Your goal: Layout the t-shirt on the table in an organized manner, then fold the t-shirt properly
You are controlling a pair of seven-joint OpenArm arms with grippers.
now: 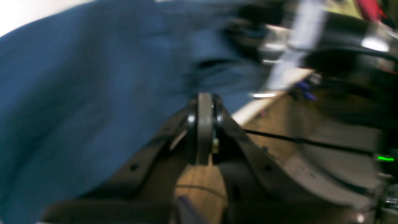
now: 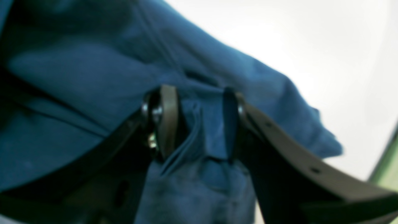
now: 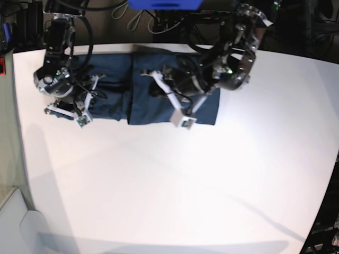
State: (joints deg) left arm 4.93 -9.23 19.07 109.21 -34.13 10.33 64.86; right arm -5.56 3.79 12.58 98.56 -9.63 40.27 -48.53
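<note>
The dark navy t-shirt [image 3: 140,90] lies spread along the far side of the white table [image 3: 175,185], part of it folded over. My left gripper [image 3: 172,98] is over the shirt's right half. In the blurred left wrist view its pads [image 1: 205,124] are pressed together and no cloth shows between them; the shirt [image 1: 77,93] fills the left of that view. My right gripper [image 3: 79,103] is at the shirt's left end. Its fingers [image 2: 166,121] stand apart astride a bunched fold of the shirt [image 2: 202,130], and whether they squeeze it is unclear.
Cables and dark equipment [image 3: 159,24] crowd the table's far edge. Past the table edge [image 1: 255,109] the left wrist view shows wooden floor, a black cable [image 1: 311,143] and machine parts. White table [image 2: 311,46] lies bare beside the shirt's right edge.
</note>
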